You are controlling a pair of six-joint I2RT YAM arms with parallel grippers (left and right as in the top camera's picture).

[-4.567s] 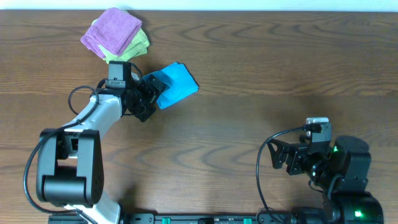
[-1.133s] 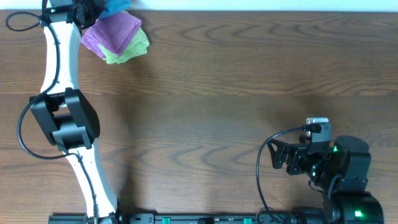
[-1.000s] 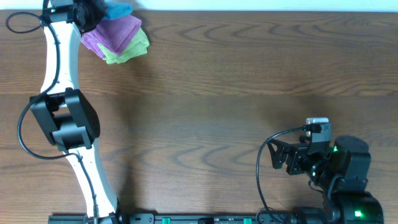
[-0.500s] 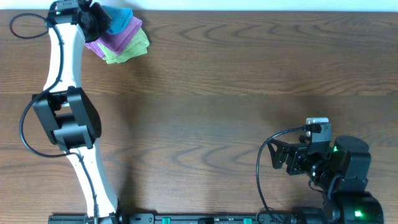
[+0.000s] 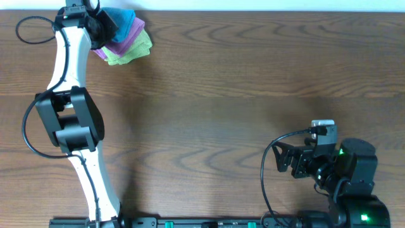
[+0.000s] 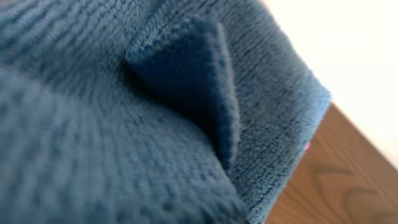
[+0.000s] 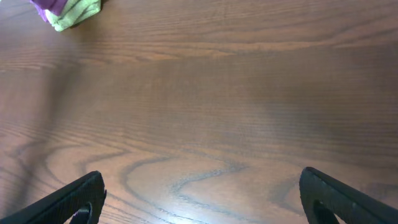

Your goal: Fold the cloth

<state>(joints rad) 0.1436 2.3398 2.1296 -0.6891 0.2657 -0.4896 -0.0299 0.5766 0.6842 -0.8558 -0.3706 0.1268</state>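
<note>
The sky-blue cloth (image 5: 124, 19), folded small, lies on top of the stack at the far left corner of the table. My left gripper (image 5: 104, 24) is at its left edge and shut on it. In the left wrist view the cloth (image 6: 186, 93) fills almost the whole frame, with one fold sticking up, and it hides my fingers. My right gripper (image 5: 283, 163) rests near the front right of the table. Its fingers stand wide open with nothing between them, seen low over bare wood in the right wrist view (image 7: 202, 199).
Under the blue cloth lie a folded purple cloth (image 5: 126, 42) and a folded yellow-green cloth (image 5: 128, 57), which also show far off as the purple cloth (image 7: 50, 6) and yellow-green cloth (image 7: 76, 15). The wooden table (image 5: 221, 95) ends just behind the stack.
My left gripper has carried the blue cloth a little right and down from the table's far edge onto the purple and green stack. The right arm has not moved.
</note>
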